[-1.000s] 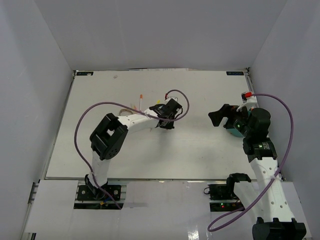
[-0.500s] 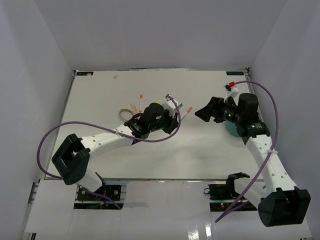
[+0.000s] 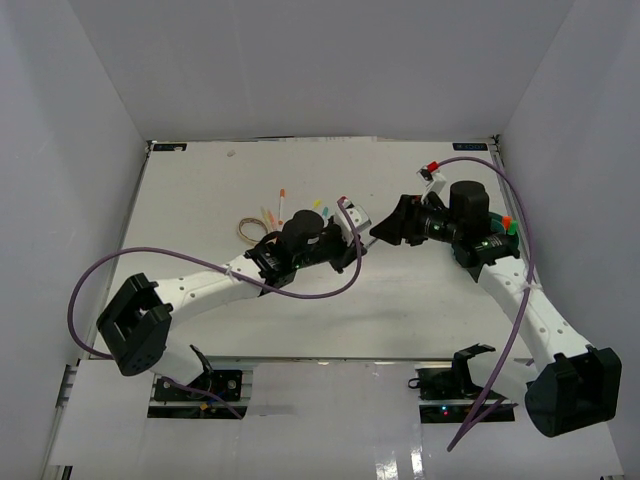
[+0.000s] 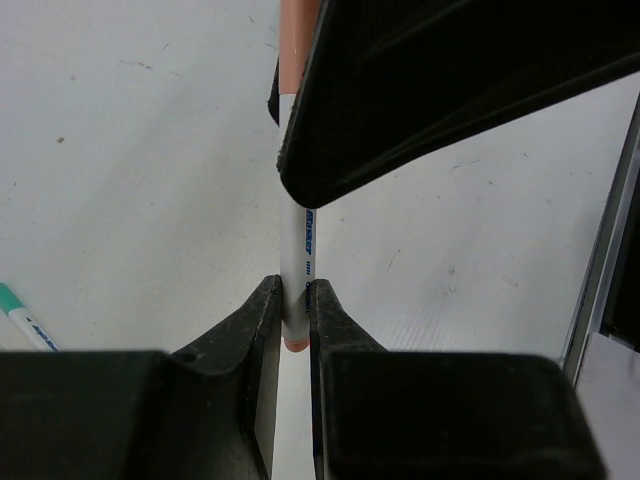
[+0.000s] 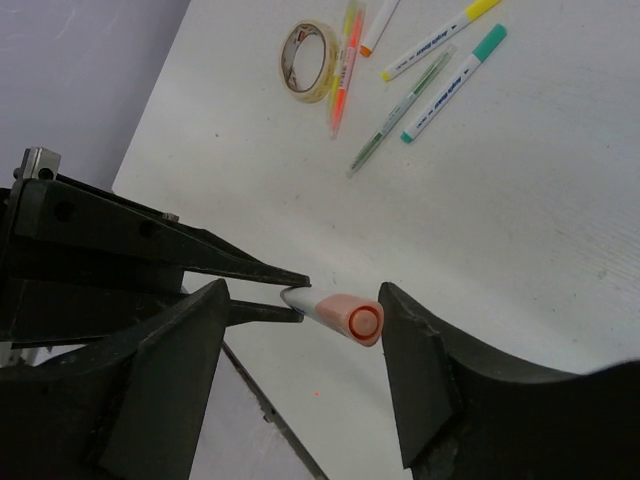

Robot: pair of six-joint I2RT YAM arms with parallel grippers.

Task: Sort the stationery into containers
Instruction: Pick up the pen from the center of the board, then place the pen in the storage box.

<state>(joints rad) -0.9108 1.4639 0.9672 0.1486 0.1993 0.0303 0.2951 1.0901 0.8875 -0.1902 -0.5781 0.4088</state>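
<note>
My left gripper point(image 4: 295, 300) is shut on the lower end of a white pen with a salmon cap point(image 4: 297, 240) and holds it above the table. The pen's capped end point(image 5: 350, 318) lies between the fingers of my right gripper point(image 5: 300, 300), which is open and not touching it. In the top view the two grippers, left point(image 3: 352, 230) and right point(image 3: 386, 228), meet at mid-table. The teal organiser cup is mostly hidden under my right arm. Only the orange and green caps point(image 3: 507, 224) of pens standing in it show.
Loose on the table at the back left lie a beige tape loop point(image 5: 308, 60), yellow and orange highlighters point(image 5: 345, 60), a yellow-capped marker point(image 5: 440, 38), a green pen point(image 5: 400, 110) and a teal-capped marker point(image 5: 455, 70). The loop also shows in the top view point(image 3: 248, 228).
My left gripper has carried the salmon-capped pen up and to the right. My right arm has swung left, away from the cup, and its open fingers now sit round the pen's cap.
</note>
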